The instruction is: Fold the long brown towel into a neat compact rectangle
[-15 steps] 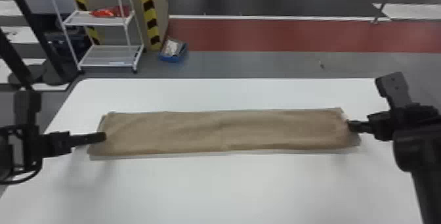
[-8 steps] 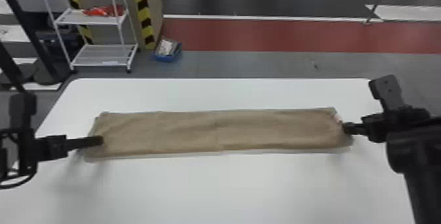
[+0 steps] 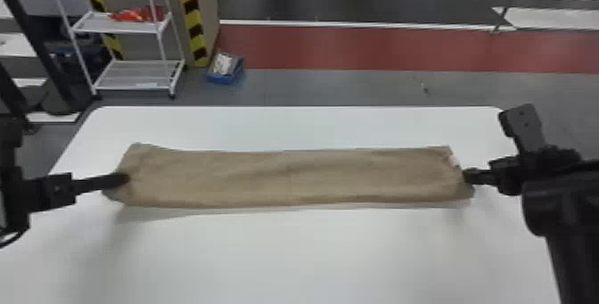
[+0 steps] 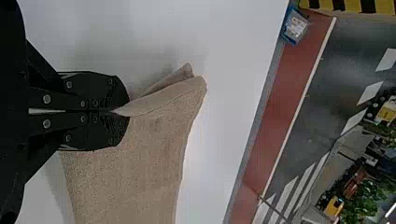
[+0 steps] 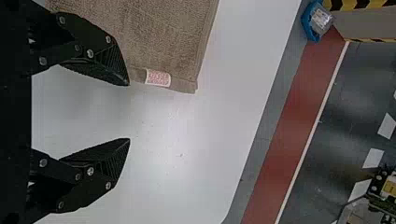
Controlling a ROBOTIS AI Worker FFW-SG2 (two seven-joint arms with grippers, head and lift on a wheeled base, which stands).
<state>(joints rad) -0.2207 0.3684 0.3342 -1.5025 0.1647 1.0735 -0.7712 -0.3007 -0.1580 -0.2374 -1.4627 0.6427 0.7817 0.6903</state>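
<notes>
The brown towel (image 3: 289, 178) lies as a long strip across the table. At its left end is my left gripper (image 3: 120, 179); in the left wrist view the left gripper (image 4: 114, 112) is shut on the edge of the towel (image 4: 135, 172), whose end is drawn up in a fold. My right gripper (image 3: 468, 176) is at the strip's right end. In the right wrist view, the right gripper (image 5: 129, 112) stands open, one finger over the towel (image 5: 159, 37) near its white-and-red label (image 5: 158, 78), the other over bare table.
The white table (image 3: 312, 254) shows in front of and behind the towel. Beyond its far edge stand a white shelf rack (image 3: 138, 76) with red items and a blue bin (image 3: 225, 69) on the floor.
The towel's left end looks raised and pinched now, where it lay flatter before. The head view has shifted slightly. At the right end, the right gripper remains close to the towel.
</notes>
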